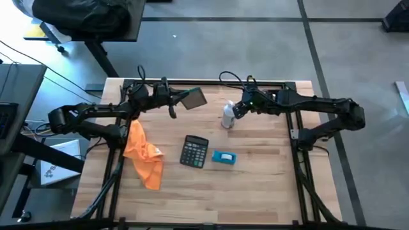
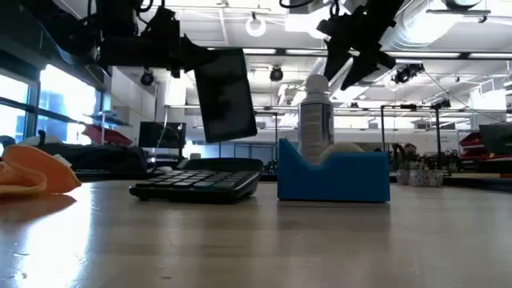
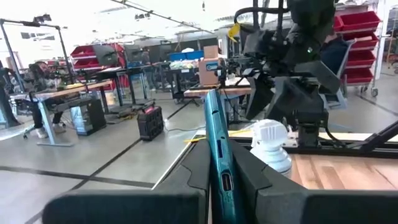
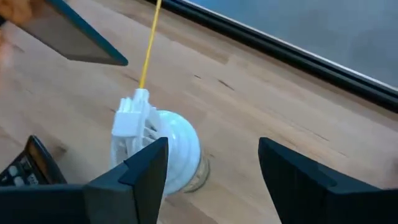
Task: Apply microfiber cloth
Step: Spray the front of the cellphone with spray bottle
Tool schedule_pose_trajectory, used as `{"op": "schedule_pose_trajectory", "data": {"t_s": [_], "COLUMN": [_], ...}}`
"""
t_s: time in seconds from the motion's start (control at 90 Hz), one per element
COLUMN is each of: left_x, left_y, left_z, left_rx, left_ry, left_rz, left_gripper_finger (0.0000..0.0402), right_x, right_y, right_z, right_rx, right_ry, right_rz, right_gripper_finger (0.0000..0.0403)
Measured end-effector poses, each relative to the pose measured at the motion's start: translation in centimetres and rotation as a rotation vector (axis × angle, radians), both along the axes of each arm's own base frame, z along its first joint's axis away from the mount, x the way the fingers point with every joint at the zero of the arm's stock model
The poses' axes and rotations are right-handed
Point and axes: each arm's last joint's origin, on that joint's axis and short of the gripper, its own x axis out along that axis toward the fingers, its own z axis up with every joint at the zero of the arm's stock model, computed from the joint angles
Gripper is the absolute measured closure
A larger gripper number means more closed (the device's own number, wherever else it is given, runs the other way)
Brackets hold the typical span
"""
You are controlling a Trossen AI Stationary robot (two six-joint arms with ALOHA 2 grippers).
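The orange microfiber cloth (image 1: 143,153) lies crumpled on the table at the left, touched by no gripper; the low view shows it at the left edge (image 2: 36,172). My left gripper (image 1: 179,101) is shut on a flat teal slab (image 1: 195,98), held in the air over the table's far middle. A white spray bottle (image 1: 228,117) stands upright on the table. My right gripper (image 4: 214,168) hangs open just above and beside the bottle's head (image 4: 146,127), apart from it in the low view. My left gripper pinches the teal slab between its two fingers, one on each flat face, at the slab's end nearest the arm (image 3: 219,177). The fingers come about level from the table's left. The slab (image 2: 226,94) is lifted clear of the table, standing on edge and tilted.
A black calculator (image 1: 194,152) and a small blue tape dispenser lie at the table's middle, near the cloth. A black frame rail (image 1: 211,83) runs along the far edge. Bare wood stretches along the near side (image 1: 211,198).
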Motion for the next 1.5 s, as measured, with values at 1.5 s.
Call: {"op": "schedule_pose_trajectory", "data": {"t_s": [1.5], "left_x": [0.5], "left_y": [-1.1], "left_z": [0.0], "left_rx": [0.056], "left_ry": [0.013], "left_rz": [-0.093], "left_gripper_finger": [0.0391], "right_x": [-3.7], "right_y": [5.4], "right_z": [1.5], "right_rx": [-0.367], "right_ry": [0.347], "right_rz": [0.402], "right_gripper_finger": [0.0185]}}
